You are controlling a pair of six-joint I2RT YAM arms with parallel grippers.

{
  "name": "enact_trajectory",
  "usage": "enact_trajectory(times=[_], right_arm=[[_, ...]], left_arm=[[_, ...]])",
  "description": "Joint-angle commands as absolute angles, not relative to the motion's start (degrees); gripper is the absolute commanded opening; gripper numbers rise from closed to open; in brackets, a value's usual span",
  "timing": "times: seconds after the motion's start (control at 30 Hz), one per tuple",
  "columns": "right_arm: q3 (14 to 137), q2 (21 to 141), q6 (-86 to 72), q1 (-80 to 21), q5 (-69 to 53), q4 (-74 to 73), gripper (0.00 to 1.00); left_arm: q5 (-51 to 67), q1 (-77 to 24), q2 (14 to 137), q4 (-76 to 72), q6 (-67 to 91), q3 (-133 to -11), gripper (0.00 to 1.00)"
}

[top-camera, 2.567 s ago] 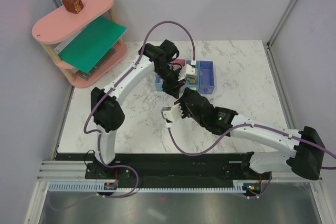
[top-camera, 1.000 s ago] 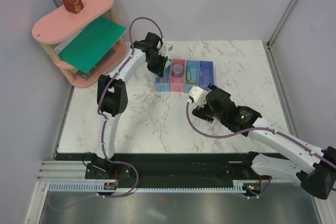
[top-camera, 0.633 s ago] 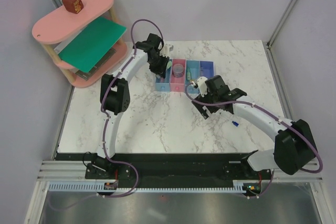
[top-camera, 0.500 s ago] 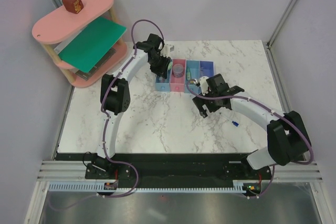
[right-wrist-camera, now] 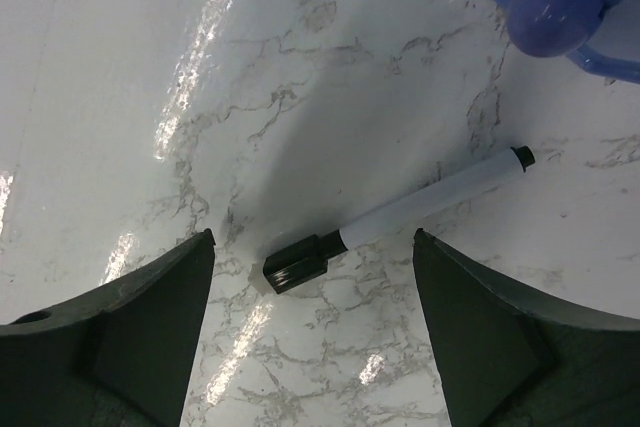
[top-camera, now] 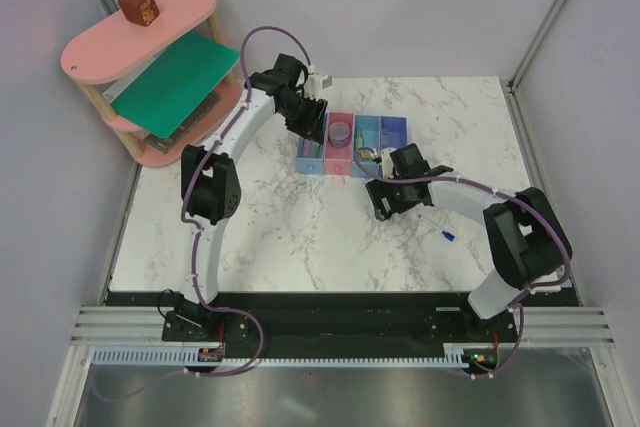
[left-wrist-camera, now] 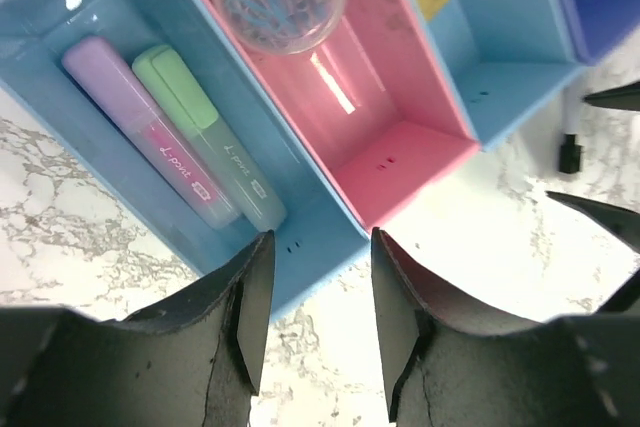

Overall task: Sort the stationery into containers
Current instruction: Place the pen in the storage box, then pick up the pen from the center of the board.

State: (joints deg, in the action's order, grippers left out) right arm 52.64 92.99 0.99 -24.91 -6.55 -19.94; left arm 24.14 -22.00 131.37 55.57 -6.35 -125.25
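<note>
Right claw (right-wrist-camera: 312,237) hangs low over the marble with its fingers spread wide and nothing in them. A white pen (right-wrist-camera: 400,212) with a black cap lies flat just below, between the fingers and slanting toward the right one. The step in hand looks like picking up this pen. Next, the wrist likely needs to turn so the fingers cross the barrel, then lower and close. Left claw (left-wrist-camera: 320,242), also spread and empty, hovers above the light blue bin (left-wrist-camera: 300,277), with two highlighters (left-wrist-camera: 205,137) just ahead to its left.
</note>
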Motion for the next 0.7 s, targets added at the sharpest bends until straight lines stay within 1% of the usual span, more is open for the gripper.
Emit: enact_trajectory(times=[0.0, 0.1, 0.13, 0.2, 0.23, 0.27, 0.3, 0.33, 0.4, 0.43, 0.47, 0.5, 0.67], right_arm=[[50.89, 94.48, -2.19, -24.87, -4.84, -15.74, 0.87], [50.62, 94.75, -3.08, -24.87, -3.87, -14.33, 0.83], [50.54, 94.75, -2.99, -24.87, -3.78, -14.33, 0.78], [51.67, 95.62, -2.9, -24.79, -2.99, -15.11, 0.71], [52.2, 95.97, -2.64, -24.87, -2.73, -15.73, 0.62], [52.9, 96.32, -2.29, -24.79, -2.38, -16.17, 0.59], [53.0, 96.33, -1.76, -24.79, -2.29, -16.87, 0.53], [53.09, 95.98, -1.41, -24.79, -2.2, -17.14, 0.39], [53.17, 95.45, -0.44, -24.79, -1.76, -18.19, 0.25], [53.35, 94.93, -0.44, -24.79, -1.67, -18.72, 0.12], [53.52, 94.57, -0.44, -24.87, -1.5, -19.24, 0.07], [53.61, 94.14, 1.39, -24.79, -1.58, -20.38, 0.0], [53.88, 89.57, 4.39, -24.96, -2.46, -24.95, 0.0]], left_arm=[[28.3, -22.24, 123.23, 56.95, -7.99, -125.68, 0.51], [28.48, -22.15, 120.42, 57.48, -9.05, -124.9, 0.51], [28.56, -22.24, 119.28, 57.48, -9.31, -124.81, 0.51], [28.3, -22.15, 118.31, 57.92, -10.01, -124.45, 0.52], [28.21, -22.15, 117.52, 58.35, -10.19, -124.37, 0.52], [27.69, -22.15, 117.16, 58.53, -10.72, -124.37, 0.52], [27.51, -22.24, 116.81, 58.71, -10.9, -124.37, 0.52], [27.25, -22.24, 116.2, 58.97, -11.16, -124.28, 0.52], [26.9, -22.24, 115.49, 59.24, -11.69, -124.28, 0.52], [26.55, -22.24, 115.23, 59.76, -11.78, -124.36, 0.52], [26.37, -22.24, 114.62, 59.94, -12.13, -124.54, 0.53], [26.37, -22.15, 114.44, 60.2, -12.39, -124.63, 0.53], [25.93, -22.24, 111.89, 62.57, -14.14, -124.02, 0.53]])
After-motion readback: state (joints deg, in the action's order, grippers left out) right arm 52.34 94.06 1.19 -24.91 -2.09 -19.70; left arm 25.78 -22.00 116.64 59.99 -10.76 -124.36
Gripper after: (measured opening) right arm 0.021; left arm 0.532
